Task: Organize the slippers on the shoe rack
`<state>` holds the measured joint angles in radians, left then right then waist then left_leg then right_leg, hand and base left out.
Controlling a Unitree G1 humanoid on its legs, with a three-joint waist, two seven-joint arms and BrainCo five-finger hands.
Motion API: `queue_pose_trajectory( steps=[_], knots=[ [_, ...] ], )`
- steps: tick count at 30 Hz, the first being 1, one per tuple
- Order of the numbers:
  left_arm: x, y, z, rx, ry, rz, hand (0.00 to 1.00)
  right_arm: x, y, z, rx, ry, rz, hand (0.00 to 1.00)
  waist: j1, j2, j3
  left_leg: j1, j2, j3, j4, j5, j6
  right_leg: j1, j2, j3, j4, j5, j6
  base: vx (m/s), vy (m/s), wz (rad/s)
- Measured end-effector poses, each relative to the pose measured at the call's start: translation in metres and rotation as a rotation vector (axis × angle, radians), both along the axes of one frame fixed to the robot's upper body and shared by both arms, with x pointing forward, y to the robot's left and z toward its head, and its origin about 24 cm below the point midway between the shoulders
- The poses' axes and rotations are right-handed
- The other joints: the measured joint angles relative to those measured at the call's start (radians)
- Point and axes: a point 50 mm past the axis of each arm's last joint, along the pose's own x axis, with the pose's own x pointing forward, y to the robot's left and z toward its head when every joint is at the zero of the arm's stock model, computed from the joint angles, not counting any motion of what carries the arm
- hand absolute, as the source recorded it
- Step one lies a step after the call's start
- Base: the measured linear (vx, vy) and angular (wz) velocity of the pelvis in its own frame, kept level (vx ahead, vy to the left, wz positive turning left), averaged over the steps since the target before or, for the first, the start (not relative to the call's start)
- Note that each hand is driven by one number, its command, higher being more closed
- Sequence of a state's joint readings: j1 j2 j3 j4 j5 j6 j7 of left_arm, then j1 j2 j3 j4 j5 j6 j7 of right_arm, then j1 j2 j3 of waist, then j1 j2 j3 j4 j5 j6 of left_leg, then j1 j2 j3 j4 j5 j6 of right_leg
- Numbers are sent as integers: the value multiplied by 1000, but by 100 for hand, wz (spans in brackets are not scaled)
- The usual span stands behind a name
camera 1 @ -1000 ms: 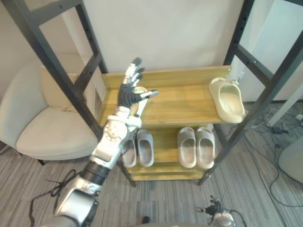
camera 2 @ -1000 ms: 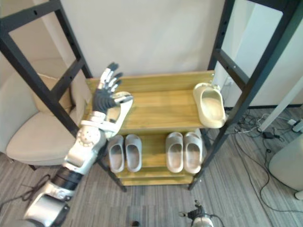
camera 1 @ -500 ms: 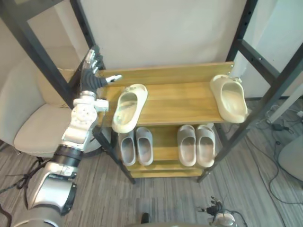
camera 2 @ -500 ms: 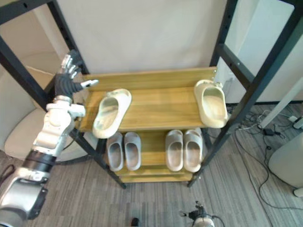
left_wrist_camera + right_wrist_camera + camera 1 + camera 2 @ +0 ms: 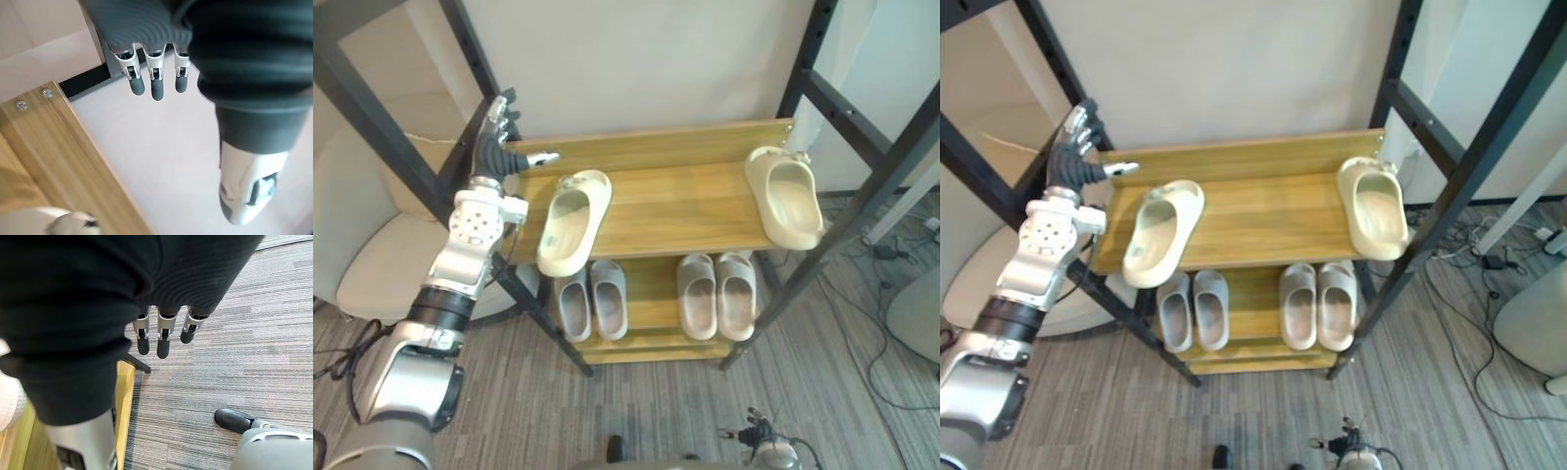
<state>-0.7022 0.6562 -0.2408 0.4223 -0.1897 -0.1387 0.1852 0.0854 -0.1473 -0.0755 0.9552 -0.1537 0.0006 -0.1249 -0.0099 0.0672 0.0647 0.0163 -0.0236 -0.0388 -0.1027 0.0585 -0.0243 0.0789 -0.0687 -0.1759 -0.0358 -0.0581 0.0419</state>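
Wooden shoe rack point(image 5: 685, 211) holds cream slippers point(image 5: 573, 220) (two, well apart).

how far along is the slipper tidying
Done: two grey pairs sit side by side on the lower shelf. In hand: nothing; left hand and right hand are open, empty. Left: the two cream slippers lie far apart on the top shelf, unpaired.

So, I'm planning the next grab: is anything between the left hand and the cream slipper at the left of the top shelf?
Nothing visible stands in the way. The left hand is open at the left end of the top shelf, and only bare wood lies between it and the left cream slipper.
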Motion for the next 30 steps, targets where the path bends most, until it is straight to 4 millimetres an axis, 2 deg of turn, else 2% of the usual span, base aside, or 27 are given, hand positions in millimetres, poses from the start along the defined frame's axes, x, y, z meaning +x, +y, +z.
queue_pose_trajectory(
  steps=[4, 15, 30],
  knots=[
    [4, 2, 2, 78, 25, 12, 0, 0, 0, 0, 0, -3, -1, 0, 0, 5, 3, -13, 4, 4, 0, 0, -1, -21, 3, 8, 12, -1, -2, -18, -6, -4],
    [6, 13, -9, 301, 96, 80, 0, -1, -2, 3, 0, -21, -7, 0, 1, 11, 7, -15, 15, 26, 0, -5, -8, -34, 12, 28, 17, -1, -7, -10, -10, -6],
    [8, 21, -19, 432, 147, 133, 0, -1, -3, 5, 1, -42, -5, 0, 1, 18, 11, -17, 28, 33, 0, -9, -14, -46, 20, 33, 31, -7, -15, 0, -4, -1]
  ],
)
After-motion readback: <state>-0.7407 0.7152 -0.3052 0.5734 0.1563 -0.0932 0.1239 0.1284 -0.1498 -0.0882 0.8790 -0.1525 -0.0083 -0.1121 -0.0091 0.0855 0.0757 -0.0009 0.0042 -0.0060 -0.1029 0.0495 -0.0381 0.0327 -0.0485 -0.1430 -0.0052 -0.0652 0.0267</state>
